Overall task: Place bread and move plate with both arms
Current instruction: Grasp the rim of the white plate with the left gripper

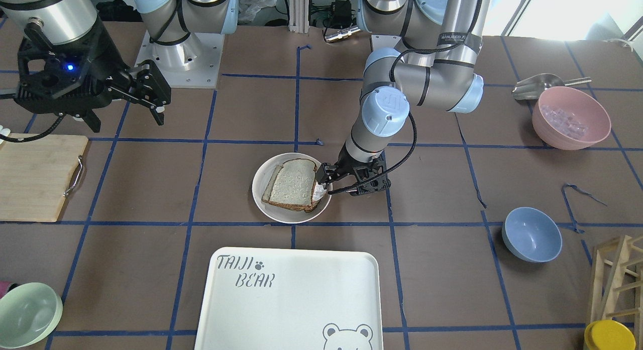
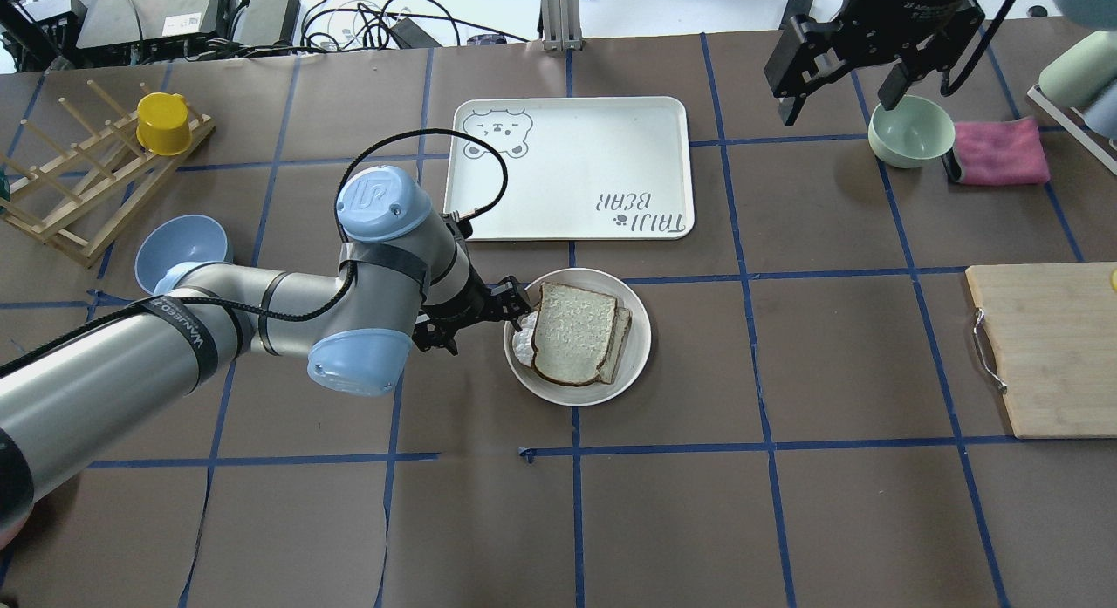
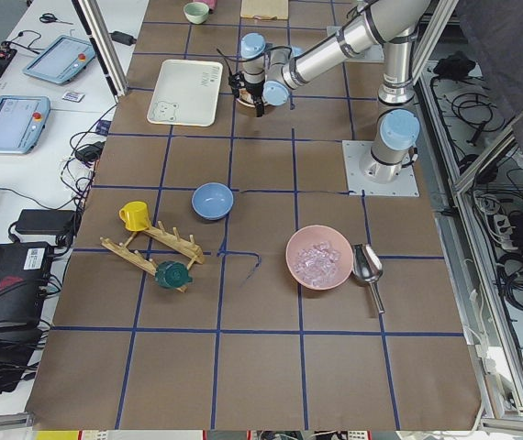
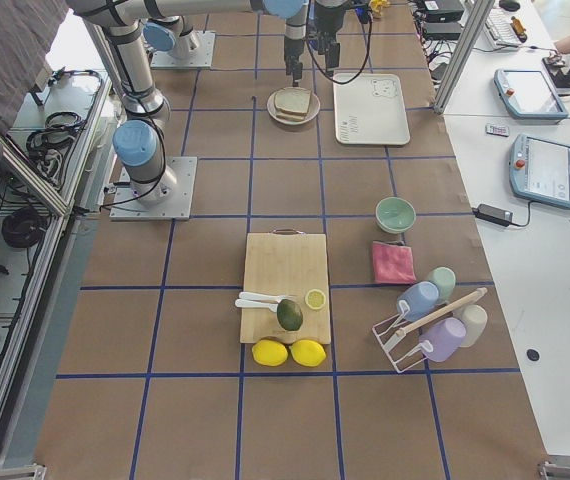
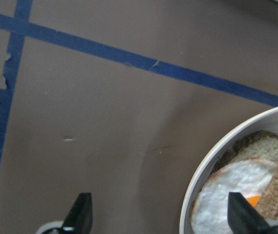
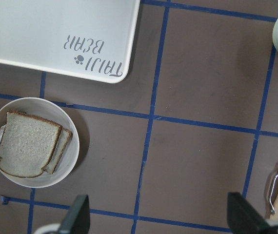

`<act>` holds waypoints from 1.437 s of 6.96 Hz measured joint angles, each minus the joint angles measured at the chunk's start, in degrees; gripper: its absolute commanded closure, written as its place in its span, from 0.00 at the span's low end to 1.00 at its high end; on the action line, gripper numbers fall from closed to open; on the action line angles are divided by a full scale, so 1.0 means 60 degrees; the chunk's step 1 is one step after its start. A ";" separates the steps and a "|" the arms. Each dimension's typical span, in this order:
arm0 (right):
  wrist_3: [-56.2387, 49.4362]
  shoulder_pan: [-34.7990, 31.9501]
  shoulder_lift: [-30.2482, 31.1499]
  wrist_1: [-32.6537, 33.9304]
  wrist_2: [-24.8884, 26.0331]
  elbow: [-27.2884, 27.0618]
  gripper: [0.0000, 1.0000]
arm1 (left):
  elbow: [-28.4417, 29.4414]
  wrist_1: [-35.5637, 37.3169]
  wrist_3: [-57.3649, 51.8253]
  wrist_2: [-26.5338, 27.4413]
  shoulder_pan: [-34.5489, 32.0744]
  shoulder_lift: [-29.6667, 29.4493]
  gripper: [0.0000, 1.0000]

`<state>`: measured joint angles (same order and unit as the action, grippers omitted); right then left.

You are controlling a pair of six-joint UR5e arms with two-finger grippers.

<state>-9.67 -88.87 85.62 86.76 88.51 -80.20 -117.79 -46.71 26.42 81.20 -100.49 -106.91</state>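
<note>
The round cream plate sits mid-table. On it the bread lies on top of a fried egg and a second slice. My left gripper is low at the plate's left edge and open. In the left wrist view one finger is outside the rim and the other over the egg, so the rim lies between them. My right gripper hangs high over the far right of the table, open and empty; its wrist view shows the plate and the bread far below.
The "TAIJI BEAR" tray lies just beyond the plate. A green bowl and a pink cloth are at the far right, with a cutting board nearer. A blue bowl and a wooden rack are on the left.
</note>
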 measured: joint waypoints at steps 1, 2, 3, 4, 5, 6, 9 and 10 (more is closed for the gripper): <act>0.0000 0.0000 -0.0001 0.0001 0.0003 -0.0017 0.00 | -0.0045 -0.0003 0.0007 0.0008 -0.0035 -0.0017 0.18; 0.0000 0.0001 -0.0002 -0.0005 0.0007 -0.0036 0.00 | -0.0078 -0.0024 0.0002 0.0007 -0.0082 -0.0026 0.20; 0.0000 0.0002 -0.0002 -0.0005 0.0007 -0.0053 0.00 | -0.0122 -0.0032 -0.0021 0.0003 -0.0168 -0.0015 0.26; 0.0000 0.0002 -0.0002 -0.0003 0.0008 -0.0060 0.00 | -0.0170 -0.0036 -0.0075 0.0016 -0.0271 0.0016 0.29; -0.0004 0.0002 -0.0012 -0.0003 0.0007 -0.0064 0.00 | -0.0200 -0.0041 -0.0121 0.0030 -0.0329 0.0077 0.36; -0.0010 0.0002 -0.0018 -0.0003 0.0011 -0.0065 0.00 | -0.0227 -0.0055 -0.0143 0.0035 -0.0350 0.0147 0.44; -0.0035 0.0011 -0.0047 -0.0002 0.0018 -0.0070 0.00 | -0.0318 -0.0080 -0.0225 0.0031 -0.0370 0.0167 0.65; -0.0057 0.0014 -0.0054 -0.0002 0.0026 -0.0075 0.00 | -0.0332 -0.0081 -0.0249 0.0019 -0.0372 0.0139 0.78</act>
<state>-10.01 -88.78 85.29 86.75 88.66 -80.65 -119.78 -47.19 24.93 81.31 -102.73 -106.07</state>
